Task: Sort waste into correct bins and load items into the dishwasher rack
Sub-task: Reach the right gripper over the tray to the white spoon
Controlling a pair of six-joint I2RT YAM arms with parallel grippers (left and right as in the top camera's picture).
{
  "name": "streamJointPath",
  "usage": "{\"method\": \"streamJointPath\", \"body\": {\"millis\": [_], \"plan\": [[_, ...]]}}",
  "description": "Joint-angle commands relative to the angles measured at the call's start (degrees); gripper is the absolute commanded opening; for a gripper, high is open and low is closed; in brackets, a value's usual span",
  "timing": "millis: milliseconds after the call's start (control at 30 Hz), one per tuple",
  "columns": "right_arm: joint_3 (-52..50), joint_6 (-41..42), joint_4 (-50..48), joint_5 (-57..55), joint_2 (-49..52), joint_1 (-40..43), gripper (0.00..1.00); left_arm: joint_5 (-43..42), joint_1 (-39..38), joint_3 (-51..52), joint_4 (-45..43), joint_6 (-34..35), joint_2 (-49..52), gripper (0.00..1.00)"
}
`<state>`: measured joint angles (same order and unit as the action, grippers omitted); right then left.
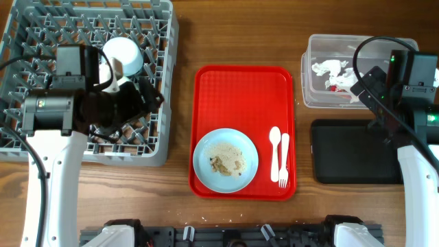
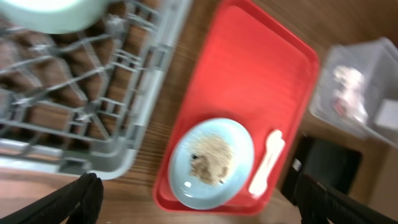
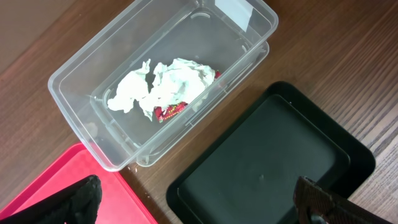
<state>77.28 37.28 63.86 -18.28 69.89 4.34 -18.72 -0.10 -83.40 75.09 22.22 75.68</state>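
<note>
Left fingers (image 2: 79, 200) gape empty over the dishwasher rack (image 1: 167, 68) at ten o'clock, right fingers (image 3: 76, 200) likewise by the two-o'clock clear tub (image 1: 314, 90).

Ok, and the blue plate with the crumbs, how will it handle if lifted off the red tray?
The plate looks rigid and shallow, so it likely stays stiff but offers only a thin rim to pinch. The loose crumbs would probably spill if it tilts. On the smooth red tray it may skid when nudged.

Grey rack (image 1: 41, 27), red serving tray (image 1: 240, 96), pale blue plate (image 1: 203, 154), beige scraps (image 1: 226, 162), black tray (image 1: 350, 154), white napkins (image 3: 161, 87)
</note>
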Motion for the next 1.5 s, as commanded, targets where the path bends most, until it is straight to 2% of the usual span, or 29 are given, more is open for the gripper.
{"method": "streamJointPath", "body": {"millis": [0, 100, 233, 367, 500, 600, 733, 800, 833, 867, 900, 1067, 1133, 1367, 1467], "plan": [[-0.04, 0.39, -0.20, -1.05, 0.15, 0.17, 1.00, 5.35, 3.32, 0.13, 0.39, 1.46, -0.37, 1.00], [-0.04, 0.44, -3.15, 4.20, 0.15, 0.17, 1.00, 5.35, 7.04, 0.13, 0.68, 1.40, -0.35, 1.00], [-0.04, 0.39, -2.97, 22.21, 0.15, 0.17, 1.00, 5.33, 9.01, 0.13, 0.63, 1.40, -0.35, 1.00], [-0.04, -0.22, -2.05, 35.39, 0.15, 0.17, 1.00, 5.33, 9.01, 0.15, 0.63, 1.40, -0.35, 1.00], [-0.15, -7.04, -2.01, 47.30, 0.92, -1.90, 0.99, 5.33, 9.01, 0.13, 0.63, 1.40, -0.35, 1.00], [-1.75, -11.74, -1.05, 45.77, 2.25, -7.28, 0.93, 5.33, 9.01, 0.13, 0.63, 1.40, -0.35, 1.00], [-7.28, -7.39, 0.20, 29.77, 5.57, -17.42, 0.92, 5.33, 9.01, 0.13, 0.61, 1.40, -0.35, 1.00], [-9.22, -6.93, 0.26, 27.61, 7.85, -20.22, 0.92, 5.33, 9.01, 0.15, 0.63, 1.40, -0.35, 1.00], [-9.64, -6.91, 0.09, 27.63, 8.92, -20.94, 0.85, 5.33, 9.01, 0.13, 0.61, 1.40, -0.35, 1.00], [-9.68, -6.91, 0.09, 27.65, 10.10, -21.31, 0.69, 5.33, 9.01, 0.13, 0.63, 1.40, -0.35, 1.00], [-9.68, -6.88, 0.09, 27.65, 11.34, -21.42, 0.58, 5.33, 9.01, 0.13, 0.63, 1.40, -0.35, 1.00], [-9.77, -7.34, 0.11, 27.63, 15.37, -21.42, 0.54, 5.33, 9.01, 0.13, 0.63, 1.40, -0.35, 1.00], [-11.08, -7.32, -0.39, 27.52, 17.90, -21.42, 0.45, 5.33, 9.01, 0.15, 0.63, 1.40, -0.35, 1.00], [-15.32, -7.80, -3.28, 27.26, 22.71, -21.42, 0.47, 5.33, 9.01, 0.13, 0.63, 1.40, -0.35, 1.00], [-15.37, -9.75, -3.72, 28.63, 23.45, -21.42, 0.67, 5.33, 9.01, 0.13, 0.63, 1.40, -0.35, 1.00]]}}
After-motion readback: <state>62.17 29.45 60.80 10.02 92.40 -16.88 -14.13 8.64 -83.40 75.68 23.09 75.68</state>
